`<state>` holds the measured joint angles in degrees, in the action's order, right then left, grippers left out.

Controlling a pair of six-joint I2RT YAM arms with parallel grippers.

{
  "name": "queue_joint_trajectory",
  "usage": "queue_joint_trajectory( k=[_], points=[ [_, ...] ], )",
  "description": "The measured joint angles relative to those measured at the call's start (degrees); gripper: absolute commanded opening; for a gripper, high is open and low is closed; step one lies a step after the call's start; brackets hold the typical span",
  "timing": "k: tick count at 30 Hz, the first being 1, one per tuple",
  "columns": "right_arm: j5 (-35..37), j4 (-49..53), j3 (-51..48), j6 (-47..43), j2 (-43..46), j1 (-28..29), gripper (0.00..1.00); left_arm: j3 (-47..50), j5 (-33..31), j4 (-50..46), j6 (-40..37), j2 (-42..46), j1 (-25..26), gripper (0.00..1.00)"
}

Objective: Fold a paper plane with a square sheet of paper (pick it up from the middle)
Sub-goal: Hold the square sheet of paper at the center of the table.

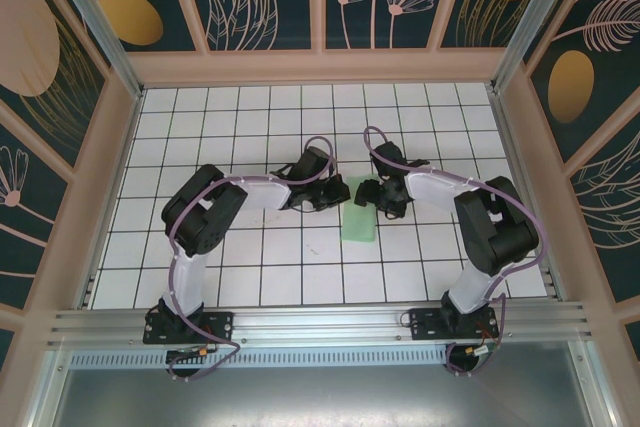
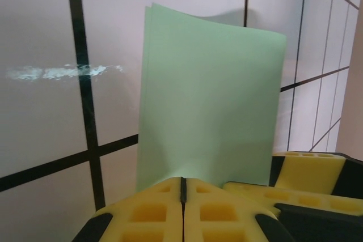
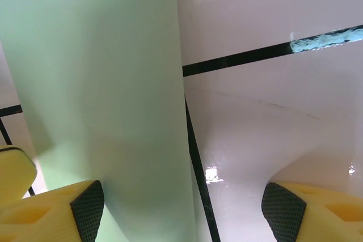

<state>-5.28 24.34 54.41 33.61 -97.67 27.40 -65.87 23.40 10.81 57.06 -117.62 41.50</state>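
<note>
Risk: the thin pale mint-green square sheet of paper [image 1: 358, 224] is clamped at one edge only, so its layers could slide and skew the crease. The right gripper [image 3: 182, 205] might also crumple it by closing off-line. The left gripper [image 2: 181, 188] has its pads pressed together on the sheet's left edge, near its upper end. The right gripper's fingers stand apart, one just beside the sheet. The sheet is near the middle of the white gridded bench [image 1: 250, 277]. It is doubled over into a narrow rectangle, smooth, with its layers slightly offset at a top corner. No dart shape yet.
</note>
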Motion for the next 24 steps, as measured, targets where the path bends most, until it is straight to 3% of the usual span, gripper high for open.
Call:
queue_joint_trajectory(
  k=[24],
  points=[
    [0.7,1.6,1.5,0.4,-0.7,0.5,0.81,-3.1,-2.3,-5.0,-4.6,-1.7,0.8,0.05]
  ],
)
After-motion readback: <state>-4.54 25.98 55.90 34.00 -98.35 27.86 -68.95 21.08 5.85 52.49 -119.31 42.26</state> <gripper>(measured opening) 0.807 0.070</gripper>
